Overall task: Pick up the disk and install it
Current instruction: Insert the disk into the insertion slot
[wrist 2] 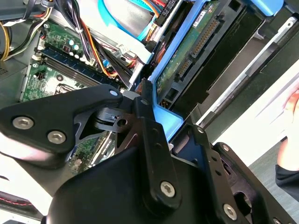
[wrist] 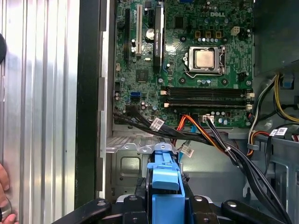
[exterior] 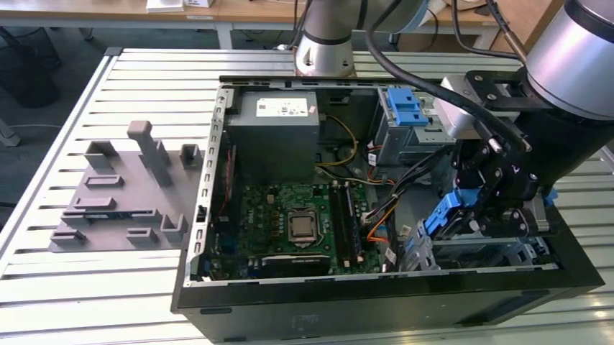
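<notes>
Slatted metal table [exterior: 67, 295] carries open computer case [exterior: 384, 307], grey fixture block [exterior: 115, 208] beside

from my exterior view, the gripper [exterior: 494, 214] hides most of the disk [exterior: 447, 214], and i cannot make out its flat faces. in the first wrist view, a hand [wrist: 3, 184] is cut off by the picture's edge.

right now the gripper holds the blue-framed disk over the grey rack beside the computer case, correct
No. The exterior view shows the gripper holding the disk inside the computer case, at the exterior view's right; the grey rack sits apart at the exterior view's left.
</notes>
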`<state>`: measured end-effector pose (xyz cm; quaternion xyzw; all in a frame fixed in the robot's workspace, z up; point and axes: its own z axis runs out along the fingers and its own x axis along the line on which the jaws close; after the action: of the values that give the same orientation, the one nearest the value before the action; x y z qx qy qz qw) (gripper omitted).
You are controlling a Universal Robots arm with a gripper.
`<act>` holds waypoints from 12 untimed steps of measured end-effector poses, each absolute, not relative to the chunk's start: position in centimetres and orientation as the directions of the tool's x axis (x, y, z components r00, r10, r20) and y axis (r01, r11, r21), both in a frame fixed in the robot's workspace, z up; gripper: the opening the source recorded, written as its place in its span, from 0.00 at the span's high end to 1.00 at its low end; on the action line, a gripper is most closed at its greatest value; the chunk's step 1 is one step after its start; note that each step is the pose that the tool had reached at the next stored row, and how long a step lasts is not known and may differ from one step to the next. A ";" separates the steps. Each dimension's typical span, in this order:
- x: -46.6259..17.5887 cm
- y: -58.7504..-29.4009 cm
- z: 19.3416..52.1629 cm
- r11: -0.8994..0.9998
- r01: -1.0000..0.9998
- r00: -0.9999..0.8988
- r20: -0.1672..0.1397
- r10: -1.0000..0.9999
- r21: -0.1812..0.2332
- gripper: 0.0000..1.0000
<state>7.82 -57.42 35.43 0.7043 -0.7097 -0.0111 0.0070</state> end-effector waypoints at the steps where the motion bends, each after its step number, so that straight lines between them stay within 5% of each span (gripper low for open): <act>1: 7.8 -57.4 35.4 0.008 -1.000 -0.008 -0.006 -1.000 0.026 0.63; 12: 7.8 -57.4 34.7 0.008 -1.000 -0.008 -0.006 -1.000 0.025 0.63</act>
<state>7.83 -57.42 34.73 0.7044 -0.7097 -0.0109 0.0069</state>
